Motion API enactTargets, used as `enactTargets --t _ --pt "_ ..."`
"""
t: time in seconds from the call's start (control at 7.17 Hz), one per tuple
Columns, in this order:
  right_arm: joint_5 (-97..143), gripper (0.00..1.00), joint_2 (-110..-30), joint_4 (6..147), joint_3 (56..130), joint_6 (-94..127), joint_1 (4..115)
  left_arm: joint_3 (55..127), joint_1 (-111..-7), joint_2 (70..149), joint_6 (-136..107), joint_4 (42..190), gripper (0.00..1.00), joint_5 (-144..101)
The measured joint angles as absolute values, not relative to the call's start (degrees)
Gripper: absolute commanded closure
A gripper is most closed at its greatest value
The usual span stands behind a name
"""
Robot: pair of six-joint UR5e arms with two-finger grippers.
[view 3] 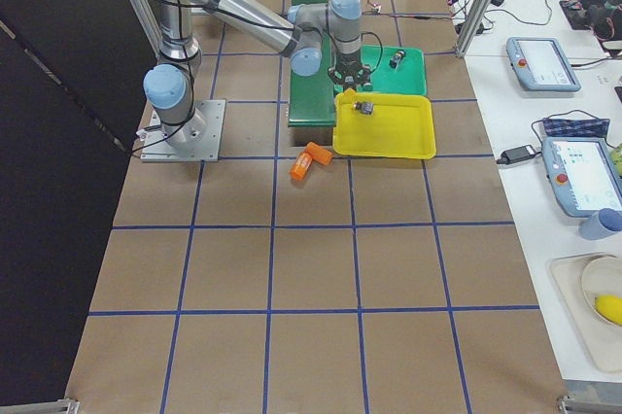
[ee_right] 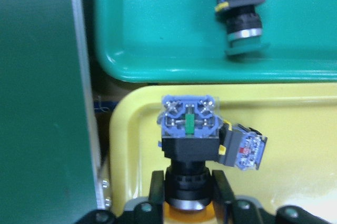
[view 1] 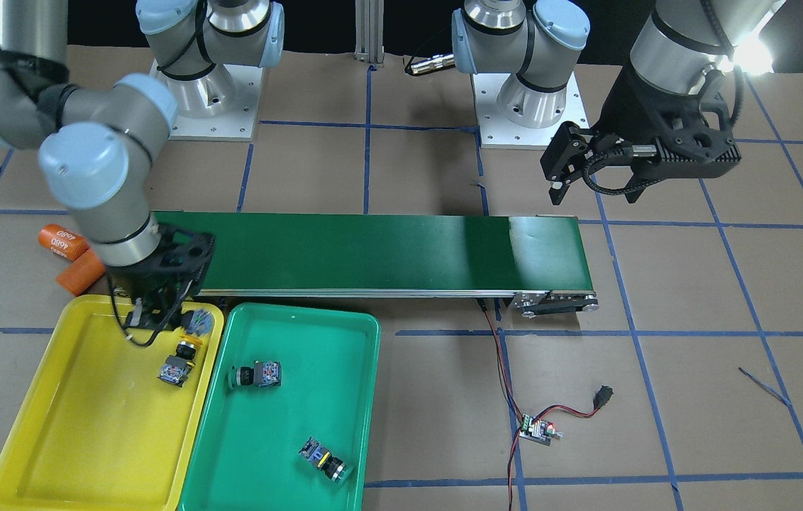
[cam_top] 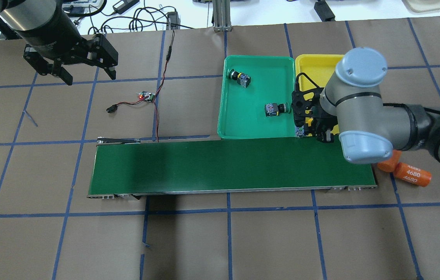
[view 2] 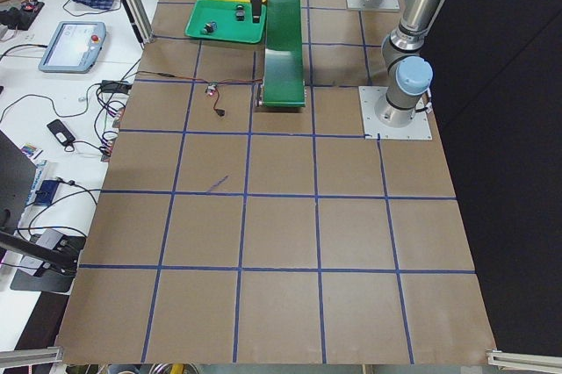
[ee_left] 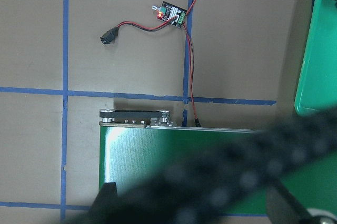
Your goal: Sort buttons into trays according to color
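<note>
Currently the right end effector (ee_right: 187, 183) clamps 1 button (ee_right: 188, 129) over the yellow tray (ee_right: 310, 129) corner; releasing here could knock the neighbouring button (ee_right: 244, 149) out.

Right claw (ee_right: 188, 184) low, apparently gripping button (ee_right: 188, 129); left claw (cam_top: 89, 77) raised, spread wide.

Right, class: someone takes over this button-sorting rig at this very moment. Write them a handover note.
Left tool: open and empty, hanging over the table away from both trays.
Right tool: shut on a yellow button, above the corner of the yellow tray nearest the conveyor belt.
Done: the second yellow button lies in the yellow tray. Both green buttons, one and another, lie in the green tray.
Left: release the held button into the yellow tray, then lift the arm clear.
</note>
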State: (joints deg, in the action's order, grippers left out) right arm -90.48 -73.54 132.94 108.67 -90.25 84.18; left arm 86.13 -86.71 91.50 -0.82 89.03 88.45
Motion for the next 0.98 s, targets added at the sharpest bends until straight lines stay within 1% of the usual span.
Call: enactTargets --t 0.28,0.42,0.98 --pt "-90.1 0.30 -67.5 132.9 102.8 -90.5 81.3 86.1 -86.7 91.5 -0.8 89.0 0.00 88.4" --pt "-90.1 0.00 -66.3 132.9 101.8 -90.5 80.9 86.1 -86.7 91.5 -0.8 89.0 0.00 88.4" --pt "-89.3 0.00 -67.3 131.6 101.1 -83.9 81.2 86.1 -86.7 91.4 -0.8 89.0 0.00 88.5"
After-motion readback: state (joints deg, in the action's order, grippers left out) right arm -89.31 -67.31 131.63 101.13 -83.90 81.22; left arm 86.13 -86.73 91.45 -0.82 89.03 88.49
